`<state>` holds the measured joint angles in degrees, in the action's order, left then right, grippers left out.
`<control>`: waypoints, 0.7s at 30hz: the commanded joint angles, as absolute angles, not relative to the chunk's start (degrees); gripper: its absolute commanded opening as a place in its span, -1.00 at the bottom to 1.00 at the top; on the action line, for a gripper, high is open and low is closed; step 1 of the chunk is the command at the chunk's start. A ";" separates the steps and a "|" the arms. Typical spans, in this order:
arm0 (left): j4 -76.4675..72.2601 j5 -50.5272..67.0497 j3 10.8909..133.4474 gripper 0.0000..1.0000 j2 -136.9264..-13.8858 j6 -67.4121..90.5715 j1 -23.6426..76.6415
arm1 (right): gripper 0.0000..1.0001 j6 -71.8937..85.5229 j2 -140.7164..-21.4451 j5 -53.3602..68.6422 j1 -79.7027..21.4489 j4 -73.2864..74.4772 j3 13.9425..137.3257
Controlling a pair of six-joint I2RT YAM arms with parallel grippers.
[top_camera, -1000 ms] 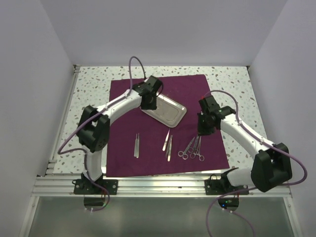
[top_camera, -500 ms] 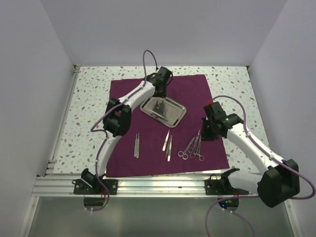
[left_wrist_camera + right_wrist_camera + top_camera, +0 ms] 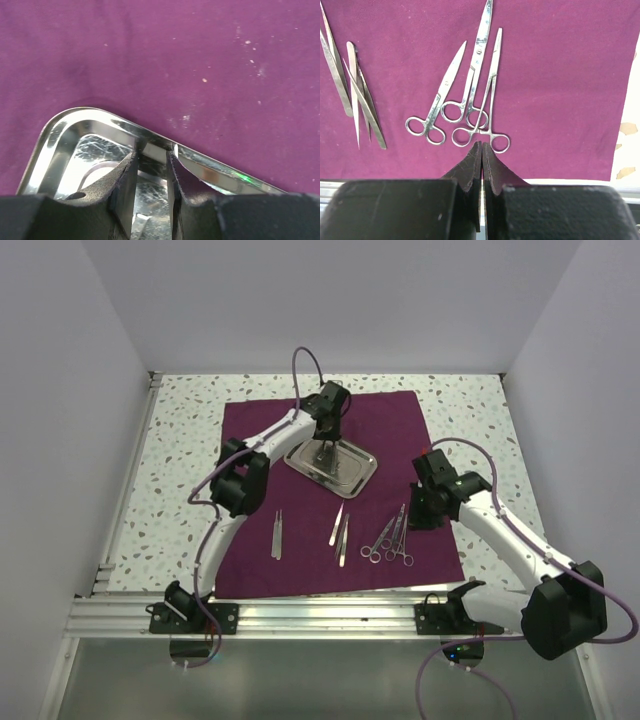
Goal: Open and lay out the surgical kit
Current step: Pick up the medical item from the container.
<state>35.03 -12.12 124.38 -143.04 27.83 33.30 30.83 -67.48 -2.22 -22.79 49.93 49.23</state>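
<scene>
The dark purple cloth [image 3: 385,420] lies spread flat on the table. The shiny steel tray [image 3: 352,473] sits on its far middle. My left gripper [image 3: 324,447] points down into the tray's back-left part. In the left wrist view its fingers [image 3: 125,175] stand a little apart, empty, at the tray's [image 3: 60,140] far rim, with cloth [image 3: 150,50] beyond. Three ring-handled instruments [image 3: 389,538] lie near right. A pair of tweezers [image 3: 341,531] and a single one [image 3: 276,535] lie left of them. My right gripper [image 3: 421,510] is shut and empty, its tips [image 3: 481,146] well above the table by the instruments' blade ends.
The cloth rests on a speckled white table [image 3: 180,470] boxed in by pale walls. An aluminium rail [image 3: 330,615] runs along the near edge by the arm bases. The tweezers also show at the left of the right wrist view [image 3: 362,107].
My left arm swung from the tray's left edge toward the far side and lowered its gripper into the tray. My right gripper shifted slightly right and nearer, beside the ring-handled instruments.
</scene>
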 commanded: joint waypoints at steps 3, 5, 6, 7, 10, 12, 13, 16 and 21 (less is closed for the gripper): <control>33.66 -10.55 123.84 -0.36 -141.33 27.60 34.01 | -1.00 30.59 -67.15 -2.73 -22.59 50.10 49.84; 34.01 -10.98 123.58 -0.38 -141.07 27.77 34.28 | -1.00 30.85 -66.45 -2.64 -22.59 50.01 49.48; 33.84 -11.60 123.31 -0.38 -140.72 27.86 34.45 | -1.00 30.94 -66.36 -2.64 -22.59 50.01 49.40; 33.40 -11.86 122.70 -0.39 -140.28 27.86 34.54 | -1.00 31.02 -66.18 -2.64 -22.59 50.01 49.31; 31.38 -12.65 120.41 -0.41 -137.82 27.51 34.89 | -1.00 31.03 -66.18 -2.46 -22.50 50.01 49.31; 31.20 -13.27 120.41 -0.42 -136.94 27.51 34.89 | -1.00 30.94 -66.36 -2.46 -22.59 49.92 49.31; 31.11 -13.36 120.41 -0.42 -136.24 27.51 34.89 | -1.00 30.94 -66.36 -2.37 -22.50 49.83 49.31; 30.94 -13.54 120.50 -0.42 -135.53 27.42 34.98 | -1.00 30.85 -66.45 -2.28 -22.59 49.83 49.22; 30.76 -13.36 120.15 -0.42 -135.09 27.60 35.33 | -1.00 30.76 -66.45 -2.02 -22.59 49.75 49.13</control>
<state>33.04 -12.27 120.25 -139.37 27.83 35.03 30.85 -67.42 -2.04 -22.79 49.95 49.21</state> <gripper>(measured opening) 0.291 0.010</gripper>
